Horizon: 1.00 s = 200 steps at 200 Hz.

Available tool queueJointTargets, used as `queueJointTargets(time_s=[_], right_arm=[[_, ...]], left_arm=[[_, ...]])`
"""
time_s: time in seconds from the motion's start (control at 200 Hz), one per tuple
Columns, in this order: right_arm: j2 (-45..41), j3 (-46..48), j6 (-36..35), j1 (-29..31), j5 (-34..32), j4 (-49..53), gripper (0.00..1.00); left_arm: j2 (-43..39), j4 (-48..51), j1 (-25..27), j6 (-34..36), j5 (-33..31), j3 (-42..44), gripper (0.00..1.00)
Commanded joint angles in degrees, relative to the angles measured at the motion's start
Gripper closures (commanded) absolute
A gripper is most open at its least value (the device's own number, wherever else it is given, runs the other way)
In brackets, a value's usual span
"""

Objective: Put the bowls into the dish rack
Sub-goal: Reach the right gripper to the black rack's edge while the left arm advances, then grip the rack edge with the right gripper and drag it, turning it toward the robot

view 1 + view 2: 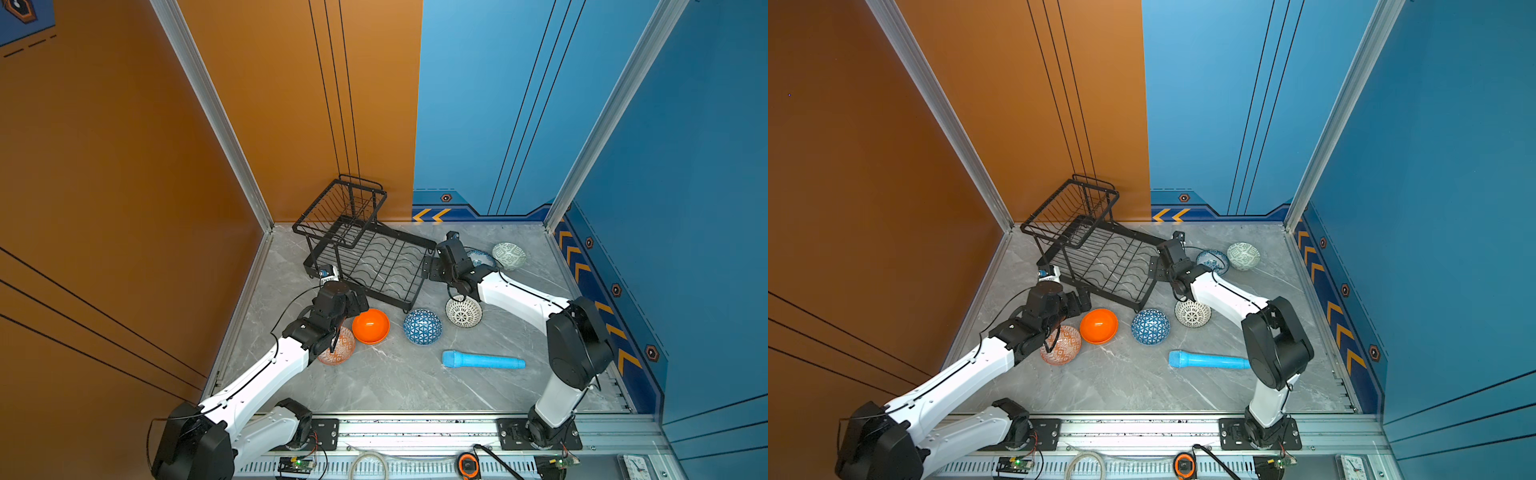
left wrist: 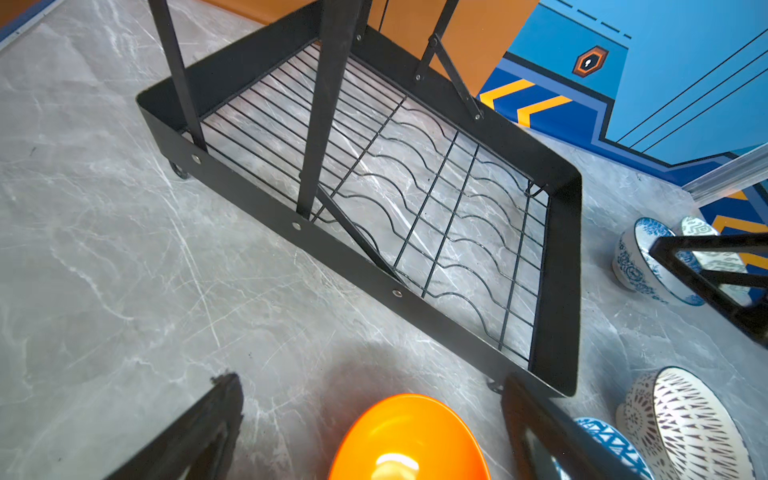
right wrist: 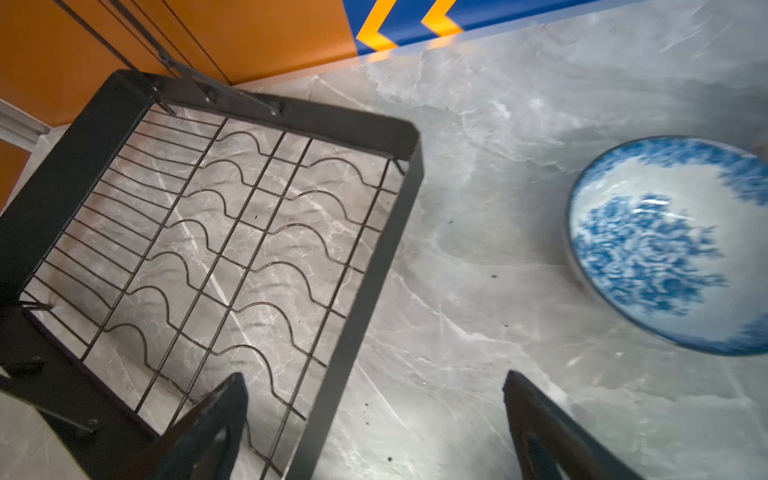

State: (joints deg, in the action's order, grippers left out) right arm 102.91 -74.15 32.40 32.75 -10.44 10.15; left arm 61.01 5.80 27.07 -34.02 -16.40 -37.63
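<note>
Six bowls on the worktop (image 1: 374,382), none in the one dish rack (image 2: 559,270): past one blue cylinder (image 1: 482,360) come the diamond (image 1: 343,351), orange (image 1: 370,326), triangle (image 1: 422,327) and dotted (image 1: 463,312) ones, with floral (image 1: 1216,258) and green (image 1: 509,255) farther back. Left arm (image 1: 266,370) reaches in low, jaws wide over the orange one. Right arm (image 1: 519,299) stretches to the rack's end, jaws wide and empty, floral just beside them.

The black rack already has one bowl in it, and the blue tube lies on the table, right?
No. The rack holds no bowl: both top views show it bare. The blue tube does lie on the table.
</note>
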Motion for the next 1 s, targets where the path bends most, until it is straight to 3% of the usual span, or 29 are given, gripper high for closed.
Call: queueJointTargets(time_s=[0.0, 0.536, 0.656, 0.791, 0.996], right_arm=[[3.23, -2.77, 3.82, 0.29, 2.19, 2.77, 0.1], [12.77, -8.51, 5.03, 0.64, 5.78, 4.88, 0.34], [14.03, -9.81, 4.11, 0.65, 5.36, 5.68, 0.44], [15.56, -12.33, 1.27, 1.19, 4.22, 8.15, 0.45], [18.45, -14.07, 0.4, 1.57, 4.11, 9.33, 0.55]], left_arm=[[0.5, -2.71, 0.3, -1.0, 1.9, 1.06, 0.02], [2.71, -3.36, 0.52, -3.3, 2.89, -0.48, 0.02], [2.97, -3.49, 0.51, -3.42, 2.92, -0.4, 0.02], [2.73, -2.79, 0.37, -3.18, 2.89, -0.69, 0.02], [2.88, -2.71, 0.05, -4.0, 2.83, -0.13, 0.02]])
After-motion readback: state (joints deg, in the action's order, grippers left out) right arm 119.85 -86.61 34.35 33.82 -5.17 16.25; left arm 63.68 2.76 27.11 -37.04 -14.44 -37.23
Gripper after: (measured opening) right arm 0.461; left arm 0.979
